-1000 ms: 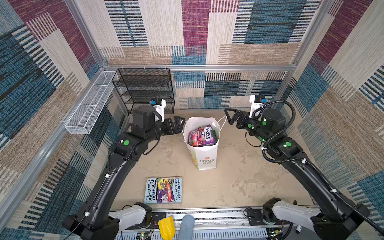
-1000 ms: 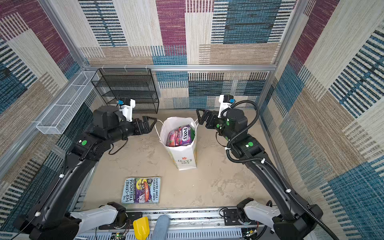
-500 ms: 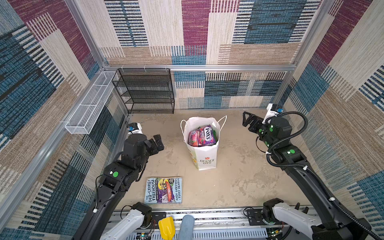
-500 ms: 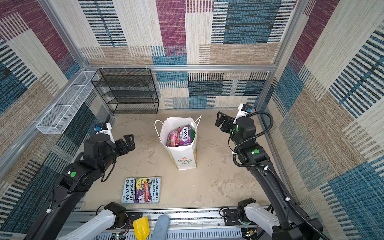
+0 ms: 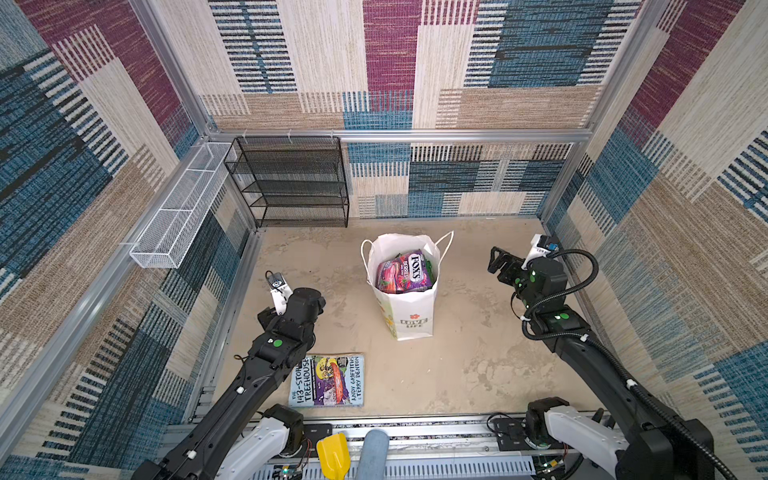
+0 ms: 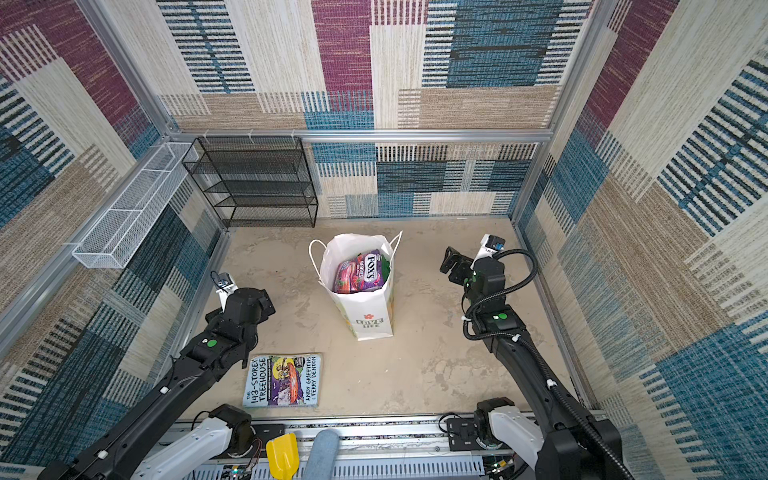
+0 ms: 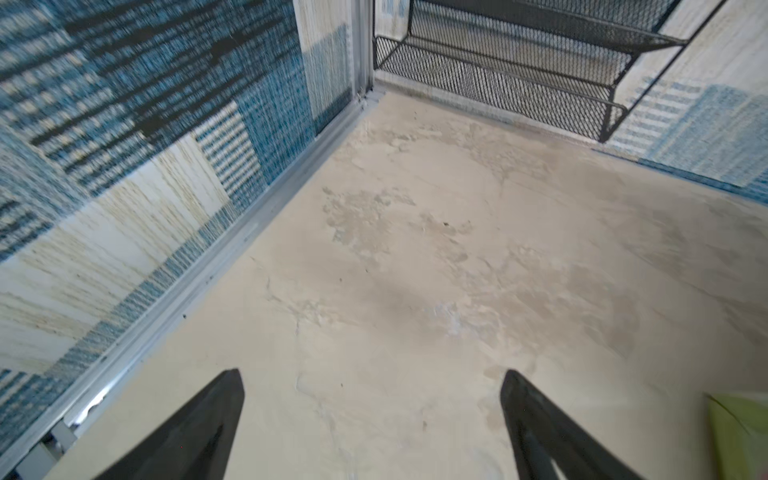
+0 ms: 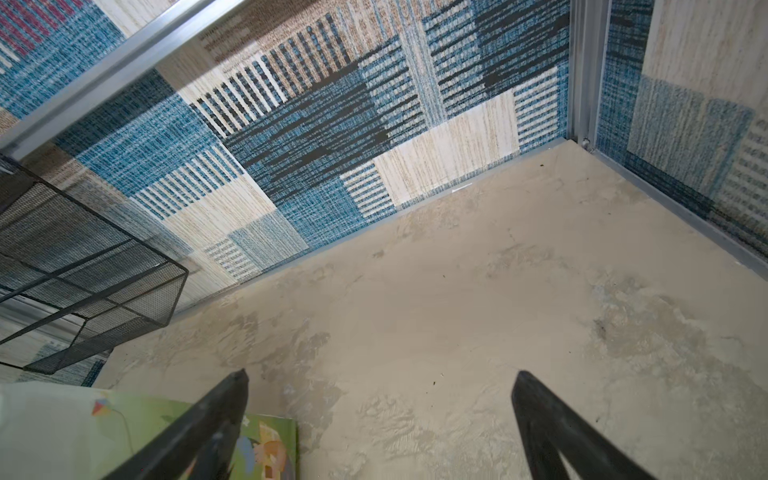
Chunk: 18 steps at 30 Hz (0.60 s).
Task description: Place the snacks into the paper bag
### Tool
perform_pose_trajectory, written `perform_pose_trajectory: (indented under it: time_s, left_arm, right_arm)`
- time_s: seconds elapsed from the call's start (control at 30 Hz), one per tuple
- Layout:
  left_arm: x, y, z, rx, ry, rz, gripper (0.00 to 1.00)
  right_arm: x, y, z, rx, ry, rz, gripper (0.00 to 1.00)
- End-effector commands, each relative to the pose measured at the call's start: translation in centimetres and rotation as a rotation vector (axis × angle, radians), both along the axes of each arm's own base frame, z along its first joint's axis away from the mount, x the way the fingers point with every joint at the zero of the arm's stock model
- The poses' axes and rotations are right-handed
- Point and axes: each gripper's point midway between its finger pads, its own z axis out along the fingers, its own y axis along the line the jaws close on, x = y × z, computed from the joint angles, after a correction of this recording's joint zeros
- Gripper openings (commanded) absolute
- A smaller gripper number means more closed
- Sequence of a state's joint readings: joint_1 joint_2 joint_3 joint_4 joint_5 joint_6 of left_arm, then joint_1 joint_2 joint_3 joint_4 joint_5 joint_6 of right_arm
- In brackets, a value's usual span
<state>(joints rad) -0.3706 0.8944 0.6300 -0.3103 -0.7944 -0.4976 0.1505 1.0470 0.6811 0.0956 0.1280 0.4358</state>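
The white paper bag (image 5: 411, 322) (image 6: 370, 322) stands upright at mid-floor, mouth open, with the "LOVE LIFE" print facing the front. Snacks (image 5: 405, 274) (image 6: 359, 272) fill it, a purple "FOX'S" packet on top beside a pink-red one. My left gripper (image 7: 371, 374) is open over bare floor left of the bag; in both top views its fingers are hidden under the wrist (image 5: 301, 305). A corner of the bag (image 7: 739, 436) shows in the left wrist view. To the right of the bag, my right gripper (image 5: 496, 259) (image 8: 381, 373) is open and empty, with the bag's side (image 8: 54, 419) near one finger.
A "143-Storey Treehouse" book (image 5: 328, 380) (image 6: 284, 380) lies flat near the front edge beside the left arm. A black mesh shelf (image 5: 295, 183) stands at the back left. A white wire basket (image 5: 183, 208) hangs on the left wall. Patterned walls enclose the floor.
Both arms have drawn back from the bag's mouth. The left swung down to the near left and the right out toward the right wall. Both grippers stayed open.
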Motion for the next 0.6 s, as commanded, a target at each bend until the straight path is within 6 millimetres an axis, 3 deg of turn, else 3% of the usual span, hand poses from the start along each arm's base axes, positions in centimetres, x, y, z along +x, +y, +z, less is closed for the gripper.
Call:
perform_pose_trajectory:
  time_s: [0.0,0.13,0.27,0.37,0.47,0.57]
  left_arm:
    - [1.4,1.3,1.9,0.113,-0.163,0.054,0.99]
    - [3.2,1.1,0.9,0.223,-0.258,-0.032,0.99]
    - [5.5,1.3,-2.0,0.294,-0.119,-0.066,0.99]
    - [7.0,1.0,-3.7,0.304,-0.118,-0.105,0.99]
    - [7.6,1.4,-5.5,0.307,-0.133,-0.086,0.99]
    - [8.3,1.1,-5.9,0.343,-0.159,-0.097,0.99]
  right_arm:
    - [1.0,0.6,0.7,0.012,-0.091,0.066,1.00]
    - [1.8,1.1,-1.0,0.008,-0.079,0.120,1.00]
    - [2.3,0.9,-2.3,-0.011,-0.056,0.119,1.00]
    - [2.3,0.5,-3.0,-0.023,-0.052,0.103,1.00]
    - [2.1,0.3,-3.3,-0.063,-0.083,0.103,1.00]
    - [1.6,-0.1,-3.4,-0.108,-0.137,0.094,1.00]
